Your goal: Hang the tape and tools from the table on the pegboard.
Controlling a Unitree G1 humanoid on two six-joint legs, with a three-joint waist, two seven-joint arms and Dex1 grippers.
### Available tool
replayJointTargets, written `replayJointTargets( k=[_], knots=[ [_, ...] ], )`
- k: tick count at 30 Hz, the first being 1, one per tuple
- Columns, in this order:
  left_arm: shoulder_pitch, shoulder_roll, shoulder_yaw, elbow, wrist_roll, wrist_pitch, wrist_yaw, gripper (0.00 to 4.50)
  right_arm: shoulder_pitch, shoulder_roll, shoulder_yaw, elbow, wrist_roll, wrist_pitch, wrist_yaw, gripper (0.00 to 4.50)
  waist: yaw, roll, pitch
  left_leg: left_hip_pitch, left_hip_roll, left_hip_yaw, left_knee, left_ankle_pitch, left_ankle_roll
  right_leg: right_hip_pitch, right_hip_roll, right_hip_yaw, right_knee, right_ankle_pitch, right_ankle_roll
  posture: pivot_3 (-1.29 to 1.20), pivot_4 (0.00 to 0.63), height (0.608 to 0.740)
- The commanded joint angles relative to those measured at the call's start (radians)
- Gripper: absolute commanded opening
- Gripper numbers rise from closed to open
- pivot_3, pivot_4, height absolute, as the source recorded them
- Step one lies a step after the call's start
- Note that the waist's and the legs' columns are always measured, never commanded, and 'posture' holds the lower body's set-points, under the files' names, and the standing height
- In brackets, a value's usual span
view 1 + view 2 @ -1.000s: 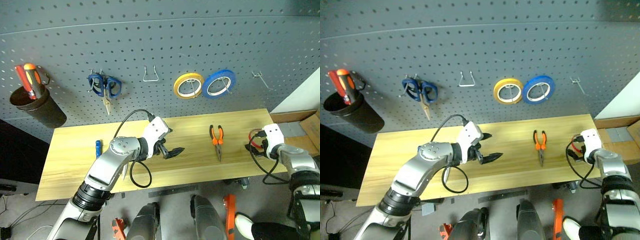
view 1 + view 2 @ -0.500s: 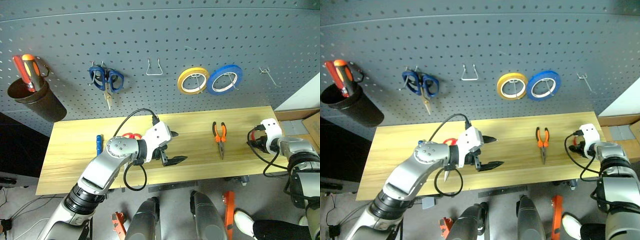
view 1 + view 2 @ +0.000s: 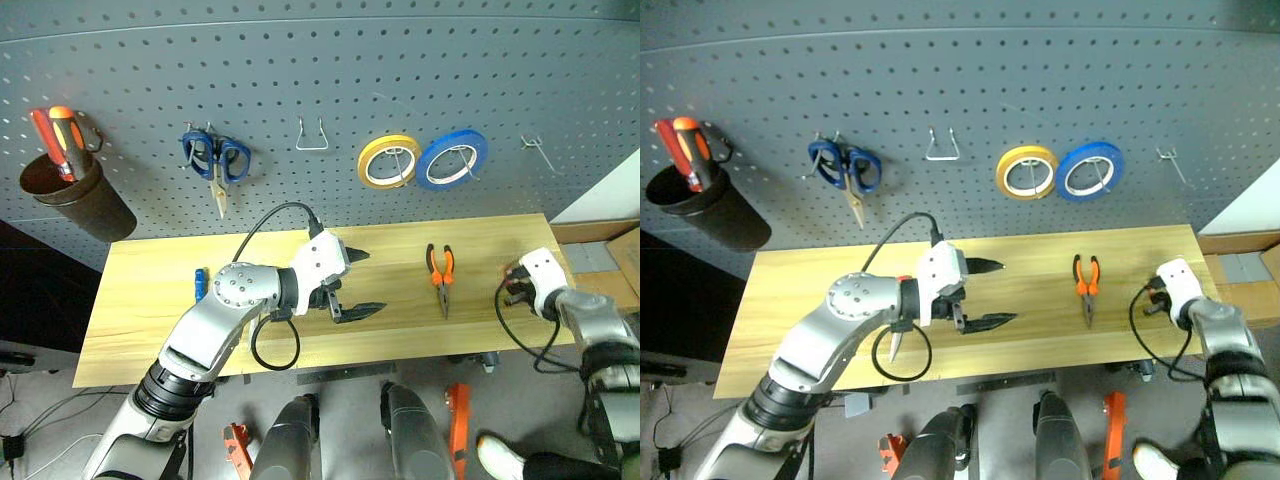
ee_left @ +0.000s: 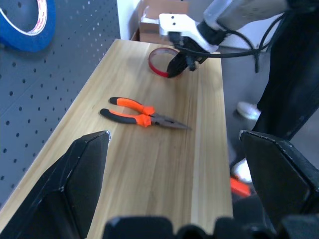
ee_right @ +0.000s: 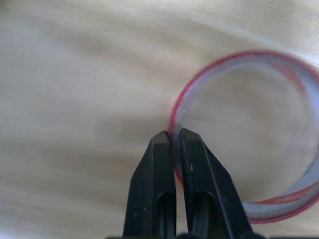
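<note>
Nothing of the task's is hung on the pegboard (image 3: 320, 90) yet. The tape (image 5: 249, 134), right of the pliers (image 3: 439, 272) on the table (image 3: 150, 300), is pinched by the closed right gripper (image 5: 172, 137); the left gripper (image 3: 360, 283) is held wide open and empty.

Blue scissors (image 3: 213, 160) hang beside a wire hook (image 3: 313, 137); yellow roll (image 3: 389, 160) and blue roll (image 3: 452, 157) touch; a dark cup (image 3: 80, 198) holds red and orange screwdrivers (image 3: 57, 133)

To the left of the left pincer (image 3: 357, 283) there is a dark cup (image 3: 72, 198) on the wall. To its right side stand cardboard boxes (image 3: 600, 245) and a white wall (image 3: 610, 190).
</note>
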Motion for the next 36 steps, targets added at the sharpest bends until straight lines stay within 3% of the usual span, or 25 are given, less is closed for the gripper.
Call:
replayJointTargets(
  k=[1,6,10,14,22,29,32,36],
  knots=[
    [-0.027,-0.046,0.000,-0.001,0.000,-0.059,0.012,4.50,0.170,0.000,-0.146,-0.521,0.036,0.136,-0.099,0.02,-0.001,0.002,-0.001,-0.002,0.000,0.001,0.001,0.000,0.000,-0.002,0.000,0.001,0.000,0.000,0.000,-0.18,0.315,0.740],
    [-0.081,-0.123,0.017,0.082,0.029,-0.141,0.062,4.50,0.284,0.097,-0.215,-1.068,-0.040,0.281,-0.277,0.02,-0.014,0.002,-0.001,-0.003,0.002,0.003,0.002,0.000,0.000,-0.006,0.001,0.002,0.003,0.004,0.000,-0.23,0.321,0.740],
    [-0.115,-0.167,0.026,0.130,0.036,-0.182,0.087,4.50,0.201,0.171,-0.175,-1.209,-0.034,0.375,-0.331,0.02,-0.016,0.002,-0.001,-0.002,0.005,0.002,0.002,0.002,-0.002,-0.006,0.005,0.002,0.003,0.008,-0.003,-0.25,0.324,0.740],
    [-0.142,-0.201,0.028,0.159,0.045,-0.200,0.112,4.50,0.057,0.203,-0.189,-1.141,0.009,0.409,-0.335,0.02,-0.016,0.002,-0.001,-0.002,0.004,0.003,0.002,0.005,0.003,-0.006,0.005,0.003,0.001,0.014,-0.002,-0.24,0.321,0.740],
    [-0.138,-0.201,0.021,0.153,0.060,-0.205,0.114,4.50,-0.157,0.225,-0.254,-0.721,0.141,0.279,-0.300,0.02,-0.020,0.002,-0.001,-0.003,0.004,0.005,0.001,0.008,0.000,-0.007,0.005,0.003,0.001,0.015,-0.003,-0.20,0.315,0.740],
    [-0.121,-0.189,0.048,0.152,0.058,-0.189,0.131,4.50,-0.205,0.254,-0.258,-0.548,0.205,0.195,-0.294,0.02,-0.022,0.002,-0.001,-0.003,0.005,0.007,0.000,0.008,0.000,-0.010,0.004,0.004,0.000,0.015,-0.003,-0.19,0.313,0.740],
    [-0.109,-0.175,0.058,0.153,0.061,-0.187,0.134,4.50,-0.164,0.261,-0.235,-0.580,0.205,0.219,-0.293,0.63,-0.021,0.002,-0.001,-0.003,0.005,0.007,0.000,0.008,0.000,-0.010,0.004,0.004,0.001,0.015,-0.003,-0.18,0.313,0.740],
    [-0.068,-0.094,0.081,0.177,0.089,-0.224,0.108,4.50,0.022,0.294,-0.155,-0.766,0.200,0.332,-0.301,2.06,-0.019,0.003,-0.001,-0.003,0.005,0.006,-0.001,0.008,0.000,-0.011,0.005,0.003,0.001,0.015,-0.003,-0.18,0.316,0.740]
  ],
)
